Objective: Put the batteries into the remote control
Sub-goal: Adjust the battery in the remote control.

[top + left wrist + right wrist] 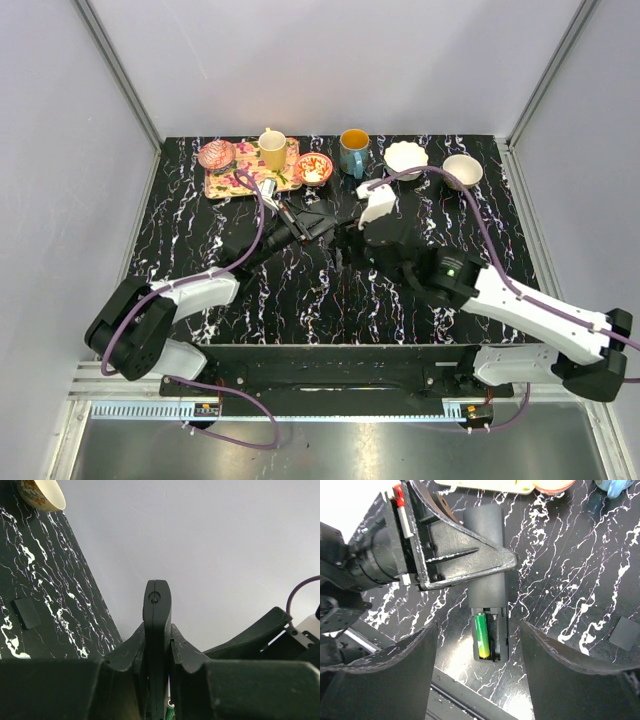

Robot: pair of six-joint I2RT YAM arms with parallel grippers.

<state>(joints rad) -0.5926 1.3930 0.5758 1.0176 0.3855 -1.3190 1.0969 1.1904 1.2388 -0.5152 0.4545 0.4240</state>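
Loosely, right gripper point(479, 630) astride remote control point(487, 592), open room beside both edges.

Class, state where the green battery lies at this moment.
Right wrist view, low centre: the green battery sits in the left-hand slot of the remote control, just below where the left gripper clamps it.

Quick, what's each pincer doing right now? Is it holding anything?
Left pincer: closed, holding the remote control.
Right pincer: open, holding nothing.
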